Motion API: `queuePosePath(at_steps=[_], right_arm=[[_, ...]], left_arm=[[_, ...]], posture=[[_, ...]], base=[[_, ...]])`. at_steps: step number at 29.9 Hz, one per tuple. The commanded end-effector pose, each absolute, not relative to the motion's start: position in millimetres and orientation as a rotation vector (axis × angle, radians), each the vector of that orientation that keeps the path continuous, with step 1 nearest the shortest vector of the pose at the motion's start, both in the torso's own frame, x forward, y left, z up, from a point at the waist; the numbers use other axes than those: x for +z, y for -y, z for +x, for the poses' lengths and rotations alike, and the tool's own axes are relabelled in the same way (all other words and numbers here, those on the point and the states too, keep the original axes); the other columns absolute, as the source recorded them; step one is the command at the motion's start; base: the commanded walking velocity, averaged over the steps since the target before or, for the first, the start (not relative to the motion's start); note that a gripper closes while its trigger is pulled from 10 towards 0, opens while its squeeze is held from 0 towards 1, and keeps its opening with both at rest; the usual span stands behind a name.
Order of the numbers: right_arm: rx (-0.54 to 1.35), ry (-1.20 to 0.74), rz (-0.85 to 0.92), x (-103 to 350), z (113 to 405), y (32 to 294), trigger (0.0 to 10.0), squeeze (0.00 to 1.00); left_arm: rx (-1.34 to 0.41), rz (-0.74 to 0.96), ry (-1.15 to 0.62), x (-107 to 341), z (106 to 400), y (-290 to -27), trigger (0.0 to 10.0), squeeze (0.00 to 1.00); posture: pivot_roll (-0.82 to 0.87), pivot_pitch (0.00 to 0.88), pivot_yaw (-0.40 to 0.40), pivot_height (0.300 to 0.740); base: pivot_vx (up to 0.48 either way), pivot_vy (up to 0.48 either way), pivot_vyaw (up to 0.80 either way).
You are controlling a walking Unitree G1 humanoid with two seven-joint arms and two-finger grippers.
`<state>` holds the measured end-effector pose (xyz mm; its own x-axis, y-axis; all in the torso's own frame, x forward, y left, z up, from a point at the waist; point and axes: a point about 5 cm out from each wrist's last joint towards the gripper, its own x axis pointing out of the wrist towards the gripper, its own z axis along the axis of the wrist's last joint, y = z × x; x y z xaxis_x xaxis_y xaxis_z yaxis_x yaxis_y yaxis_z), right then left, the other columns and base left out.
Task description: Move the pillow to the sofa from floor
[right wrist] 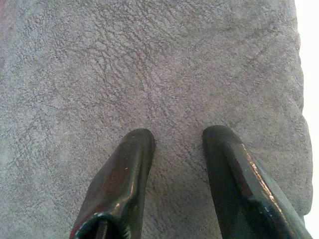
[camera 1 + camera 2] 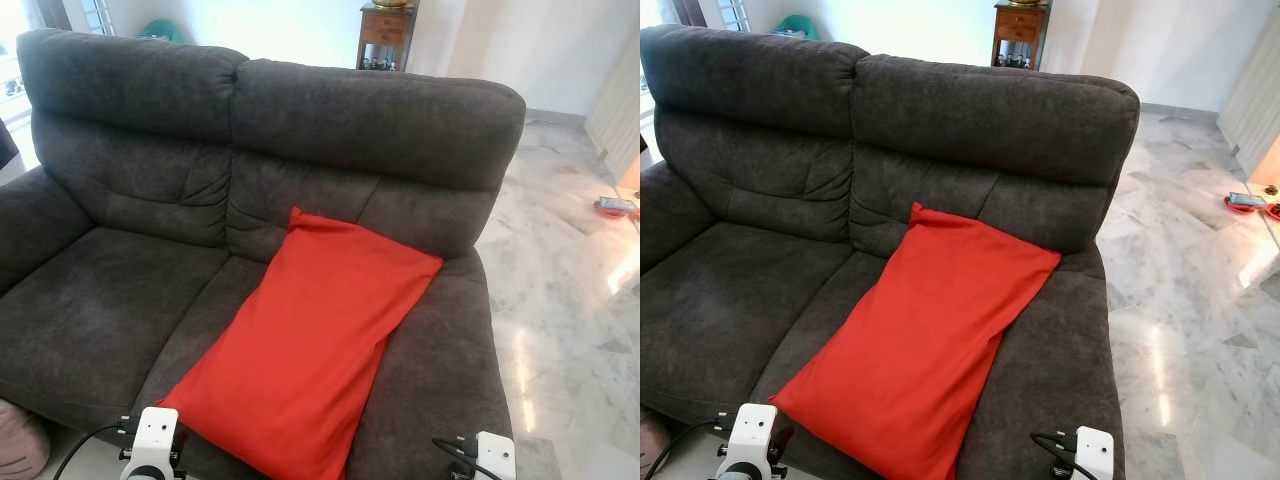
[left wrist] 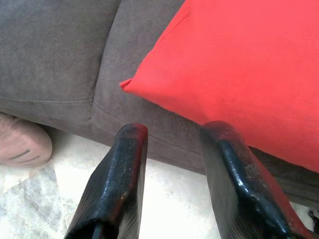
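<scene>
Lying slantwise across the right-hand seat cushion, the red pillow (image 2: 305, 345) fills the centre and lower middle of the frame, upper corner propped against the backrest, lower end hanging a little past the front edge of the seat. Resting wholly on the dark grey sofa (image 2: 130, 290), none of it on the floor; task looks as good as finished.

Seen at the bottom edge of the frame, two white wrist housings, one left of centre and one right. Left gripper (image 3: 174, 164) held low before the sofa front, black fingers apart and empty, with the pillow's near corner just above and beyond the tips. Right gripper (image 1: 177, 164) held over bare grey upholstery, fingers likewise apart, holding nothing.

Risks from here, as a judgement: the overhanging lower end could slide off the seat if brushed by an arm pulling back, since the left fingers sit close under that corner. Snagging the fabric with a fingertip would drag it forward.

Containers: none in use near the sofa. Wooden side cabinet (image 2: 385, 35) at the upper centre, behind the backrest, small items on its lower shelf too small to tell. Pinkish rounded object (image 2: 20, 450) at the lower left on the marble floor (image 2: 560, 330). Small red tray-like thing (image 2: 615, 207) at the far right, contents unclear.
</scene>
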<state>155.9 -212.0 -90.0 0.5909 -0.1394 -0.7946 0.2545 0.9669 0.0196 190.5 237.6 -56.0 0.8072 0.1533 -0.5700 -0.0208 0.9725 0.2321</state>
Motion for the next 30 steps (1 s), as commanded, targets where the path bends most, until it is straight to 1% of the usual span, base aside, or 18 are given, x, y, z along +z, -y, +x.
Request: queuePosePath(at_steps=[1, 30], right_arm=[[-0.198, -0.939, 0.146, -93.0, 152.7, 205.0, 10.0, 0.00], [-0.192, -0.943, 0.159, -92.6, 154.6, 204.0, 10.0, 0.00]], left_arm=[[0.070, 0.245, -0.622, -55.0, 191.7, -238.9, 10.0, 0.00], [0.078, 0.246, -0.620, -54.0, 194.6, -239.2, 10.0, 0.00]], posture=[[0.08, 0.000, -0.032, 0.740], [0.10, 0.000, -0.036, 0.740]], base=[[-0.255, 0.000, 0.00], [-0.274, 0.000, 0.00]])
